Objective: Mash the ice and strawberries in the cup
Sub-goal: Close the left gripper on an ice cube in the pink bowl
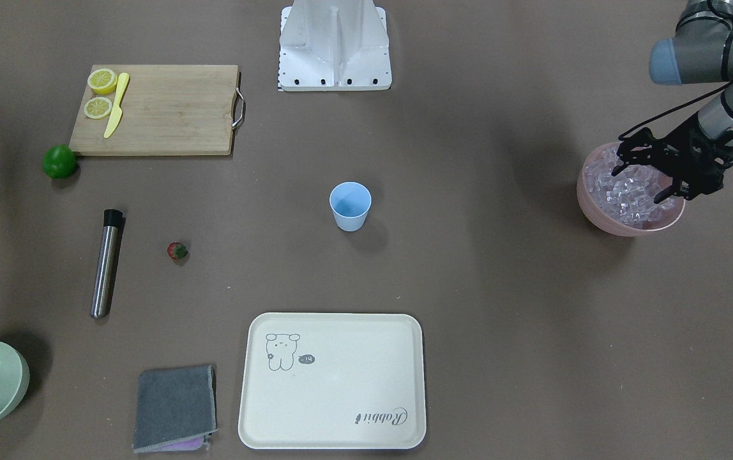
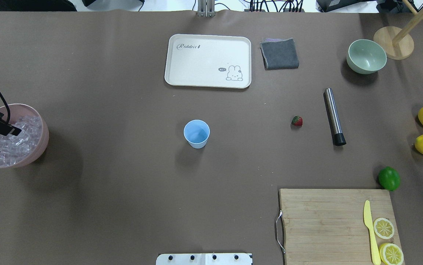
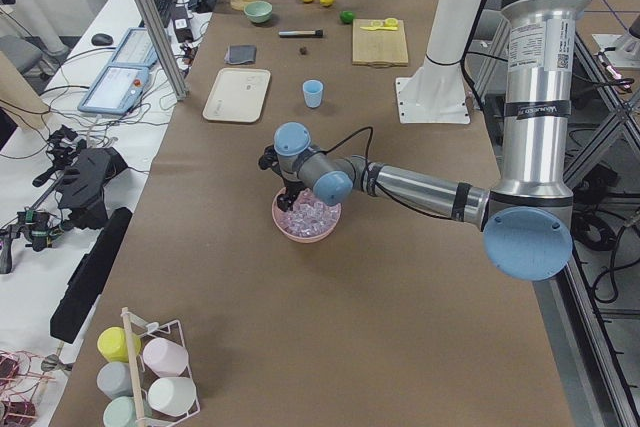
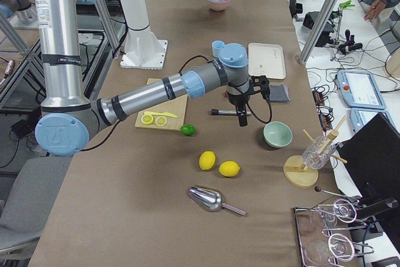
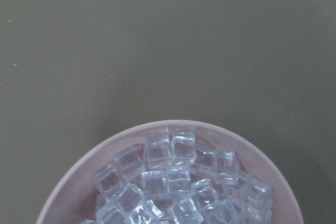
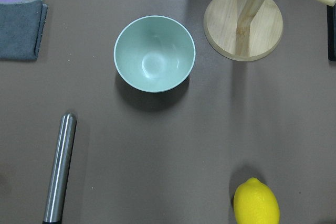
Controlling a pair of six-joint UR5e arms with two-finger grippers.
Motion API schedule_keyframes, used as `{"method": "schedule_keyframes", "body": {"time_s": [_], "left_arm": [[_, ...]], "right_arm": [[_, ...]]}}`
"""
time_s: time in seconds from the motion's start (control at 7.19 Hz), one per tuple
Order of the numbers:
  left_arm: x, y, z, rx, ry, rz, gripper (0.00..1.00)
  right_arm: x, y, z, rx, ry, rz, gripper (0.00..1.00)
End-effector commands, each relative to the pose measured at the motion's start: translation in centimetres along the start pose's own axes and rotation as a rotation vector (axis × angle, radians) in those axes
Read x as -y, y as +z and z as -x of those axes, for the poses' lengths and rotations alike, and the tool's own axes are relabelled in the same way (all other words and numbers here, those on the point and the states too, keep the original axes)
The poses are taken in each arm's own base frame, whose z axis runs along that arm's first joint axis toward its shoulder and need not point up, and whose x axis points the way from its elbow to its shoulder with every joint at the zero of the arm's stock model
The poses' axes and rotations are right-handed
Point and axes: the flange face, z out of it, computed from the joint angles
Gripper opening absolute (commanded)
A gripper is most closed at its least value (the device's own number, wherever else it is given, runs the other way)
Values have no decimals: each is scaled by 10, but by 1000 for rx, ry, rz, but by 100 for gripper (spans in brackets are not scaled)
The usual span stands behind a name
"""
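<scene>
The small light-blue plastic cup (image 1: 350,207) is found upright at the middle of the brown table (image 1: 500,306), and nothing is seen inside it. The small red strawberry with a green cap (image 1: 177,251) is lying on the table on the robot's right side, well apart from the cup and near a steel cylindrical rod with a black end (image 1: 106,265). The clear ice cubes (image 1: 619,195) are heaped in a wide pink plastic bowl (image 1: 596,220) at the robot's left end of the table, also well apart from the cup. The left gripper (image 1: 644,180) is positioned over that bowl. Its jaws are spread wide, with the tips down at the ice, and it cannot be told whether a cube is touched. The right gripper (image 4: 241,117) is seen only from the side, above the steel rod, and its jaws are wide open.
</scene>
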Motion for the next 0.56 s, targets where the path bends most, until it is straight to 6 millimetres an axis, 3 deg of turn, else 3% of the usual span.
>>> {"method": "schedule_keyframes", "body": {"time_s": [0.0,0.28,0.42], "left_arm": [[0,13,-10,10,32,6,97],[-1,21,-6,12,27,20,96],[-1,23,-4,12,31,22,83]], "right_arm": [[-4,-3,-2,-1,3,-3,100],[-6,-8,-1,0,1,-12,100],[-7,-9,0,0,0,-13,100]]}}
